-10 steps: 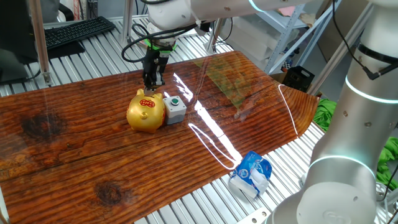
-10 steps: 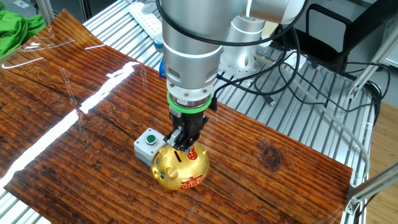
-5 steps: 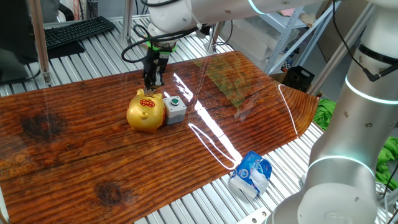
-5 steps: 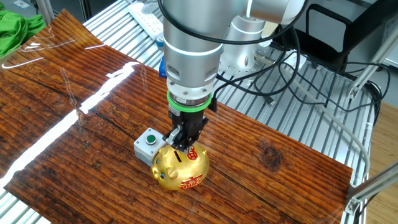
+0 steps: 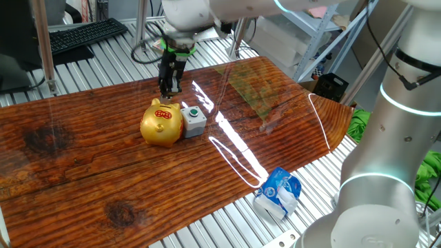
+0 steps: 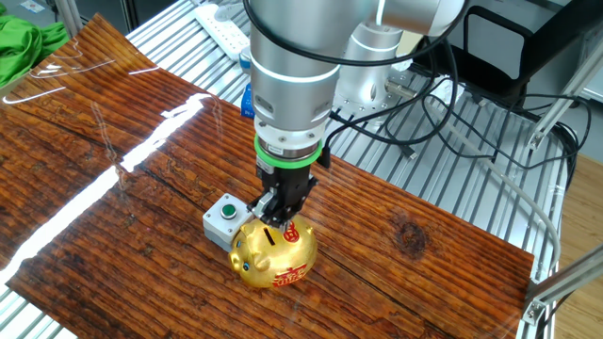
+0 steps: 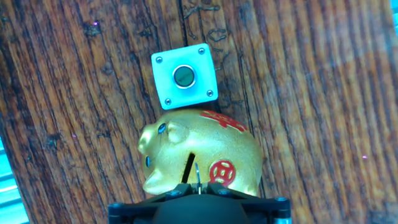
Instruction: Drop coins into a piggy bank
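The gold piggy bank [image 5: 160,124] stands on the wooden table, with red marks on its back. It also shows in the other fixed view [image 6: 275,256] and in the hand view [image 7: 211,149], where its dark slot [image 7: 188,167] faces up. My gripper [image 5: 169,89] hangs just above the bank's back, as the other fixed view [image 6: 276,218] also shows. In the hand view the gripper [image 7: 198,185] is shut on a thin coin [image 7: 197,173], held edge-on right by the slot.
A small grey box with a green button [image 5: 193,120] touches the bank's side, also seen in the hand view [image 7: 184,76]. A blue-white packet [image 5: 278,191] lies off the table's near edge. Green cloth [image 6: 24,42] lies beyond the far corner.
My gripper has risen slightly above the bank. The bank and the box have not moved.
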Robot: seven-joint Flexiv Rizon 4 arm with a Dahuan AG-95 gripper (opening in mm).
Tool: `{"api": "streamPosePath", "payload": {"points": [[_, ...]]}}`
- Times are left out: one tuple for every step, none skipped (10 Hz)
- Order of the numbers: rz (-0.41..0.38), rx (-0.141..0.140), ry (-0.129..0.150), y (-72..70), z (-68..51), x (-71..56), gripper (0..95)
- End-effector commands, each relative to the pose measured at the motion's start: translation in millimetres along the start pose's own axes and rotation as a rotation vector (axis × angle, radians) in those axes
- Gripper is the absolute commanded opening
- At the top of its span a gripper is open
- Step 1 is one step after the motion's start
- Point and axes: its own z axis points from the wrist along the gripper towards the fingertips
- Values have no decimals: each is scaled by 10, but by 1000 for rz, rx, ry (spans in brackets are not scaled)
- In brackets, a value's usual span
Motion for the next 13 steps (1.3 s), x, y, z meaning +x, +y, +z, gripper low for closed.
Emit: {"api": "streamPosePath", "payload": {"points": [[-25, 18, 17, -53, -126, 4, 0], [-31, 18, 17, -102, -176, 3, 0], [-32, 16, 18, -144, -214, 1, 0], [-34, 15, 17, -193, -252, -2, 0], [-35, 14, 17, -214, -271, -5, 0], [-37, 13, 21, -230, -287, -9, 0], [-37, 6, 20, -230, -275, -4, 0], [-54, 5, 16, -233, -280, -3, 0], [-61, 2, 15, -233, -280, -3, 0], [-64, 1, 15, -233, -280, -3, 0], [-71, 1, 15, -234, -280, -2, 0], [-75, -1, 12, -234, -280, -2, 0], [-83, -4, 11, -234, -280, -2, 0]]}}
